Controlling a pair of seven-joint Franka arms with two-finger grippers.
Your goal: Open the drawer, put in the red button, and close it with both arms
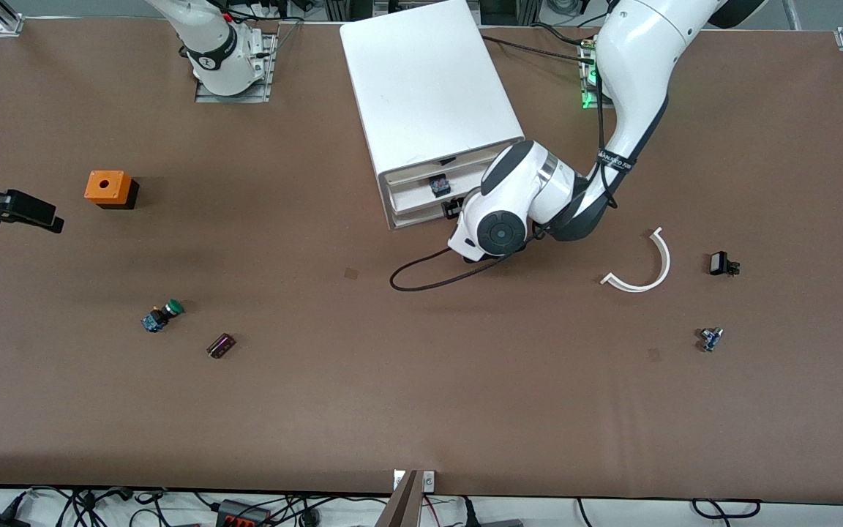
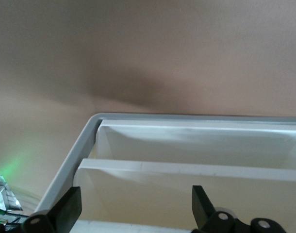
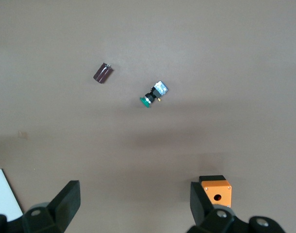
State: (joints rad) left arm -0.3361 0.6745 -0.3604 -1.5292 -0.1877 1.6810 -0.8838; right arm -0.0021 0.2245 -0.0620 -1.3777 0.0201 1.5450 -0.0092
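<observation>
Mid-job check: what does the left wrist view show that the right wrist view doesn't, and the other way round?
Only the left wrist view: the cabinet's grey frame and white drawer fronts, close under the open left gripper.
Only the right wrist view: the green-capped button, a small dark part and the orange box, below the open right gripper.
Both: bare brown table, nothing held, no red button.
</observation>
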